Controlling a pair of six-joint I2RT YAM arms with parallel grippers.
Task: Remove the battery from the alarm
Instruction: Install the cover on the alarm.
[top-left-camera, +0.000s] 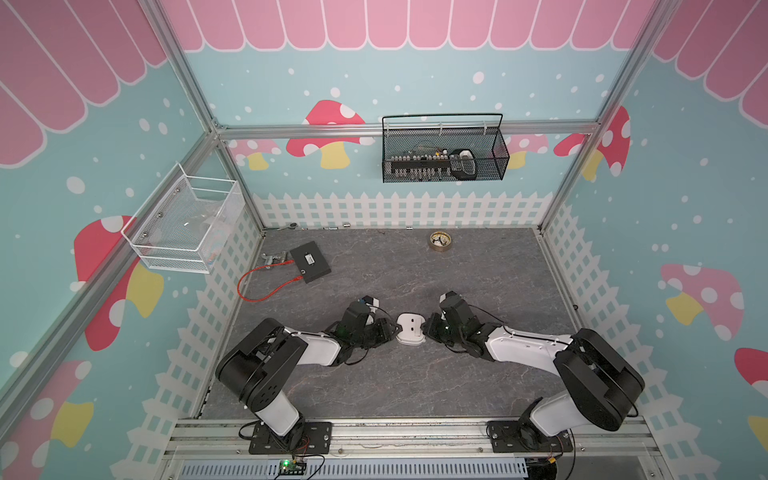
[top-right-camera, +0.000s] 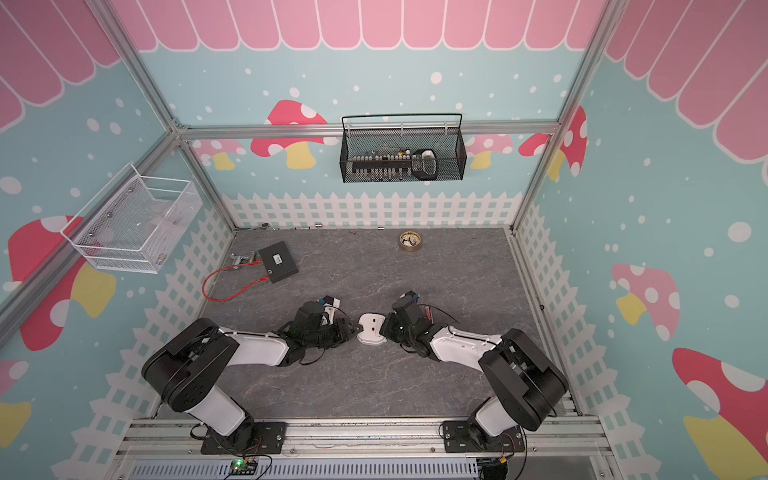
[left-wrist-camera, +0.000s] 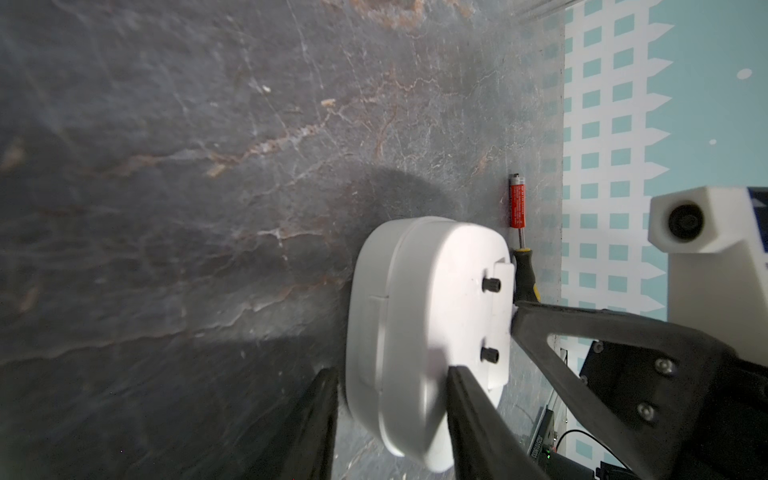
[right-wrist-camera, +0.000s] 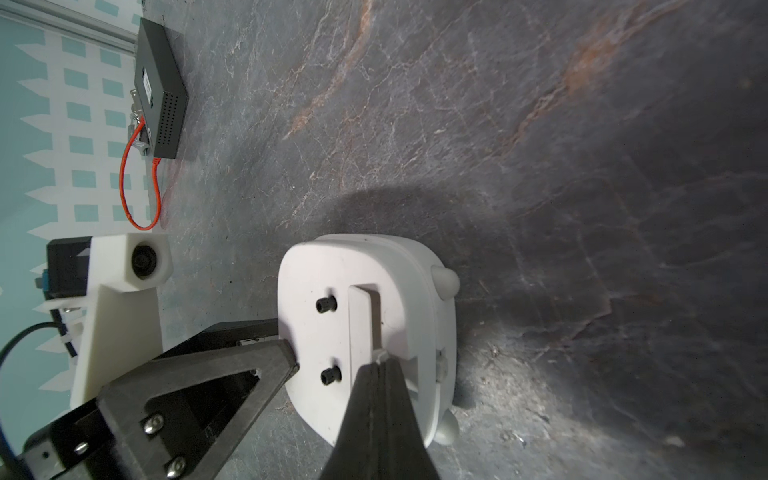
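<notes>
On the grey table, the alarm is clamped on edge by the left hand, and its cover plate should be prised gently by the pressed-together tips of the right hand, the battery likely hidden beneath.

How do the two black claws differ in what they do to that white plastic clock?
The left gripper has its jaws apart, clamping the white plastic rounded-square alarm clock across its thickness; the right gripper has its jaws pressed together. The left gripper holds the clock's edge; the right gripper's tip sits at the rectangular recess in its back. Both are black and touch the clock.
</notes>
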